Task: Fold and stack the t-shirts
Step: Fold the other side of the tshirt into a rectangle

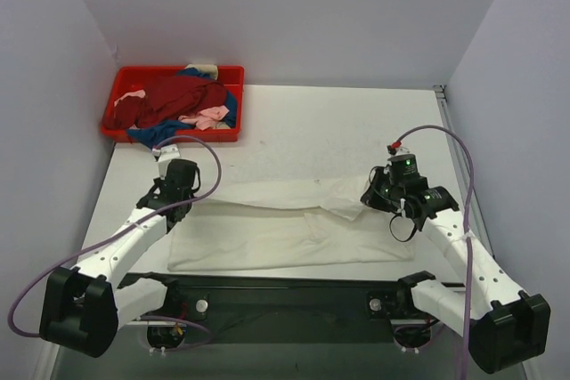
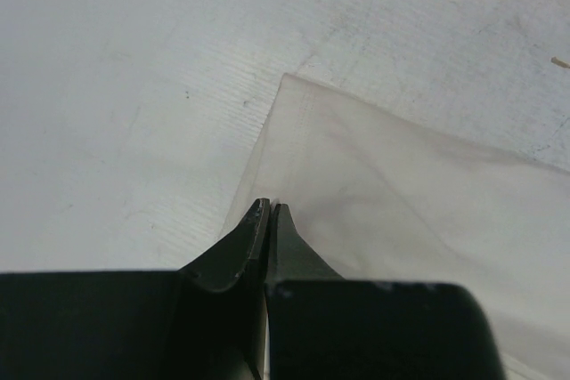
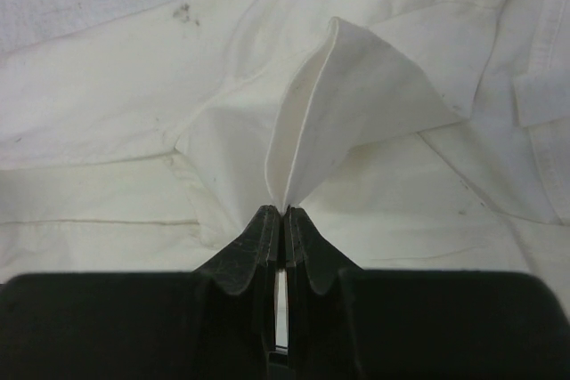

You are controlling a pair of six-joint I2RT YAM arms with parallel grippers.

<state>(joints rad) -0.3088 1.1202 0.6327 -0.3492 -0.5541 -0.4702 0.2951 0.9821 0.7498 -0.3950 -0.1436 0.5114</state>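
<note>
The left gripper [image 2: 269,213] has its two black fingers pressed together, pinching the hemmed edge of the large cream-white cloth t-shirt [image 1: 285,229] just below one of its corners. From the fingertips that edge runs up and away to the corner, with bare table on its left. The right gripper [image 3: 283,213] is likewise clamped tight, nipping a fold of the same shirt. The fold rises from its tips as a small upright peak, with rumpled cloth and seams spread around it.

In the top view the shirt lies flat as a long band across the near part of the white speckled table [image 1: 338,131]. It stretches between the two arms, the left gripper at its left end and the right gripper at its right end, where the cloth is bunched.

Well apart, at the far left corner of the table, sits a red rectangular plastic tray [image 1: 111,113]. It holds a crumpled heap: a dark red cloth t-shirt [image 1: 178,95] on top, a blue one [image 1: 142,133] at the near rim, and a pale pink one [image 1: 212,117] on the right.
</note>
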